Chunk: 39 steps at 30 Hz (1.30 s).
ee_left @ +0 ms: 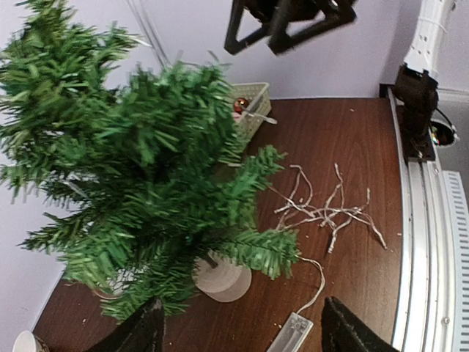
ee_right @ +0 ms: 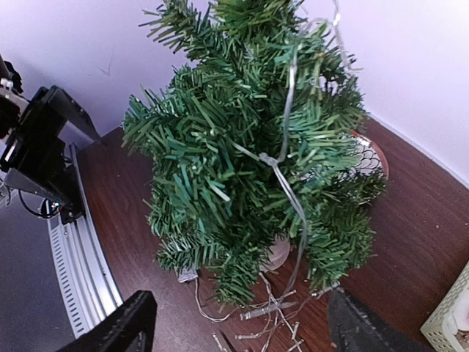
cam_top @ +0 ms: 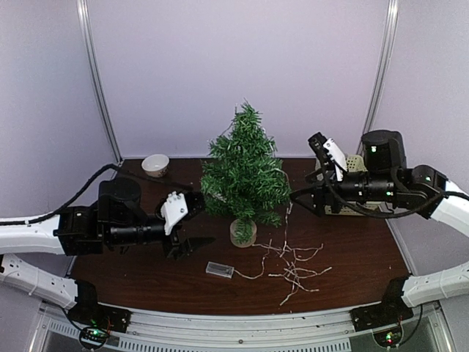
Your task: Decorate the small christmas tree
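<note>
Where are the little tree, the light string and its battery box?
small christmas tree [cam_top: 245, 165], top view, middle branches.
light string [cam_top: 292, 271], top view, tangled middle.
battery box [cam_top: 219, 270], top view, its top face.

A dark brown wooden table [cam_top: 359, 271] bears the small christmas tree [cam_top: 245, 165], a tangled white light string [cam_top: 293, 268], a clear battery box [cam_top: 219, 270], a pale round bowl [cam_top: 155, 164] and a cream mesh basket [cam_top: 355, 165].

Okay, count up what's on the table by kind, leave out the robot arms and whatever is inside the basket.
small christmas tree: 1
light string with its battery box: 1
bowl: 1
basket: 1
Total: 4
</note>
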Motion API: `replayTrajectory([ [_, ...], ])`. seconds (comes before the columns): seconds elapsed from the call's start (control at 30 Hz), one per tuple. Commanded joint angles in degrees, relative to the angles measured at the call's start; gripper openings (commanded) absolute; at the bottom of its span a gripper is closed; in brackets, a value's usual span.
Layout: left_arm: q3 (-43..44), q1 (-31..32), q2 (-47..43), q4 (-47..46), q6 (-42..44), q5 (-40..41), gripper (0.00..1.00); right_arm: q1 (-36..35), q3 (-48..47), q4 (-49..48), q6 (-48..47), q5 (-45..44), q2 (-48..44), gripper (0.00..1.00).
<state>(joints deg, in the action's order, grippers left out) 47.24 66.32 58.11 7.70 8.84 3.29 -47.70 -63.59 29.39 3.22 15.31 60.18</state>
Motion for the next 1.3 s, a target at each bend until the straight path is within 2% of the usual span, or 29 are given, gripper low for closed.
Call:
replayTrajectory([
  [0.0, -3.83, 4.14, 1.34, -6.07, 4.23, 2.9, 0.72, 1.57, 3.71, 0.43, 3.56, -5.07, -5.99, 0.9],
  [0.1, -6.82, 5.54, 3.47, -12.07, 1.53, 1.88, 0.7, 3.68, 6.14, 2.5, 6.94, -8.56, -8.18, 0.93],
  [0.23, -9.93, 6.42, 6.23, -19.28, 0.03, 1.94, 0.69, 6.93, 12.88, 1.73, 12.69, -10.52, -11.5, 0.91],
  [0.4, -11.18, 6.44, 9.37, -25.32, 0.64, 4.07, 0.7, 7.36, 26.02, -11.61, 19.49, -6.8, -12.85, 0.9],
  [0.6, -12.31, 6.39, 11.97, -30.02, 0.72, 4.95, 0.73, 7.27, 34.59, -27.69, 23.88, -4.13, -8.37, 0.88],
  [0.93, -13.14, 6.45, 13.93, -34.81, 1.04, 6.04, 0.75, 7.19, 41.83, -53.89, 29.97, 1.96, 7.08, 0.75],
  [1.17, -14.98, 6.38, 14.44, -37.53, 0.66, 8.03, 0.76, 4.87, 42.89, -60.55, 30.77, 4.18, 14.09, 0.7],
  [1.27, -15.46, 6.45, 14.75, -38.55, 0.65, 8.85, 0.76, 3.64, 43.31, -64.2, 31.3, 4.99, 17.52, 0.59],
])
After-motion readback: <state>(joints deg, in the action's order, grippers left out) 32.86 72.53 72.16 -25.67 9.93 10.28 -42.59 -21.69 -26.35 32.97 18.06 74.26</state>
